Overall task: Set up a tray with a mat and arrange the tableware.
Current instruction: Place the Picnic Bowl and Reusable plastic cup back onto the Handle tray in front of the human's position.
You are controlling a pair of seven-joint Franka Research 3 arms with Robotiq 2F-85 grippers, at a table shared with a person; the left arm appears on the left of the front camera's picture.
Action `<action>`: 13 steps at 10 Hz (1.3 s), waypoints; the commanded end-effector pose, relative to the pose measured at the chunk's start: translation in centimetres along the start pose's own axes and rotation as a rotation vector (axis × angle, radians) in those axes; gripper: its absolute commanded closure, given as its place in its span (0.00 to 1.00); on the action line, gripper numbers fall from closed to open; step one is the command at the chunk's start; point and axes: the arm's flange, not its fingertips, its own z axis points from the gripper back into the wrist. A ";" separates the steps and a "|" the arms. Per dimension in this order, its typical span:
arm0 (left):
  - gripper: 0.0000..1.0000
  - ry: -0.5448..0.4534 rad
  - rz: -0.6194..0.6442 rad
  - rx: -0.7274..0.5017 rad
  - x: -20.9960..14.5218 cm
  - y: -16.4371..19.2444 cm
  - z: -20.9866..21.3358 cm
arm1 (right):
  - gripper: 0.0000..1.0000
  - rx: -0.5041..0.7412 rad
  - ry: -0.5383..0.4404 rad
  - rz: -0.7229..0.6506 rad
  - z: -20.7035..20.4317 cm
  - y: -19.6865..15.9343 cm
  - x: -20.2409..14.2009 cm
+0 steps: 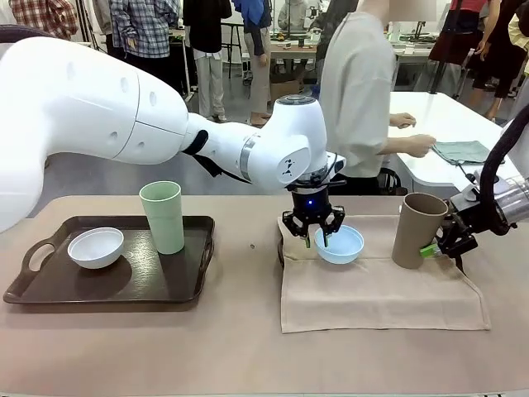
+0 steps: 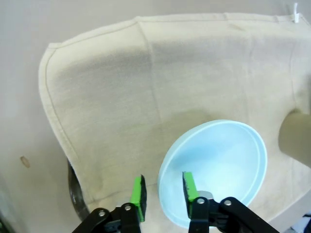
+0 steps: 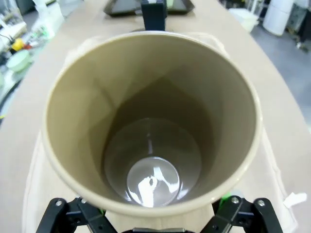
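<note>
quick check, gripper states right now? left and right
Left gripper: open, straddling the rim of the pale blue bowl.
Right gripper: jaws around the base of the tan tumbler; whether it grips cannot be told.

In the right wrist view the wide mouth of the tan-brown tumbler (image 3: 150,121) covers the fingers of the right gripper (image 3: 155,216). Only black knuckles and a sliver of green pad show at the bottom edge, so whether the pads press its wall cannot be seen there, and the tray (image 3: 116,7) behind is cut off by the top edge. In the left wrist view a dark curved thing (image 2: 74,194) pokes from under a corner of the mat (image 2: 146,87), with too little showing to name it, and the tumbler is clipped by the right edge. In the front view the fingertips of the left gripper (image 1: 316,241) hide part of the far rim of the pale blue bowl (image 1: 343,246).
</note>
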 end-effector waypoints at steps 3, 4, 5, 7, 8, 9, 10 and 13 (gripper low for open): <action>0.36 0.018 -0.014 -0.019 -0.5 1.0 1.8 | 0.00 -0.021 0.096 -0.088 3.2 -0.4 0.0; 0.27 0.015 -0.012 -0.022 -0.8 1.3 2.1 | 0.00 -0.005 0.121 -0.129 3.8 -0.3 -0.2; 0.16 0.013 -0.013 -0.017 -1.1 1.7 2.9 | 0.00 -0.003 0.167 -0.197 4.7 -0.2 0.3; 0.16 -0.018 -0.047 0.017 -2.2 2.3 5.2 | 0.00 -0.067 0.280 -0.359 6.4 0.7 3.0; 0.16 -0.042 -0.065 0.045 -2.9 2.6 6.5 | 0.00 -0.109 0.339 -0.452 7.4 1.3 5.1; 0.16 -0.054 -0.084 0.077 -3.4 3.1 8.2 | 0.00 -0.188 0.408 -0.533 8.1 1.9 7.4; 0.16 -0.072 -0.092 0.109 -4.3 3.6 9.6 | 0.00 -0.269 0.471 -0.598 8.9 2.6 9.4; 0.16 -0.132 -0.060 0.212 -6.3 5.1 14.4 | 0.00 -0.468 0.657 -0.797 10.0 4.0 15.2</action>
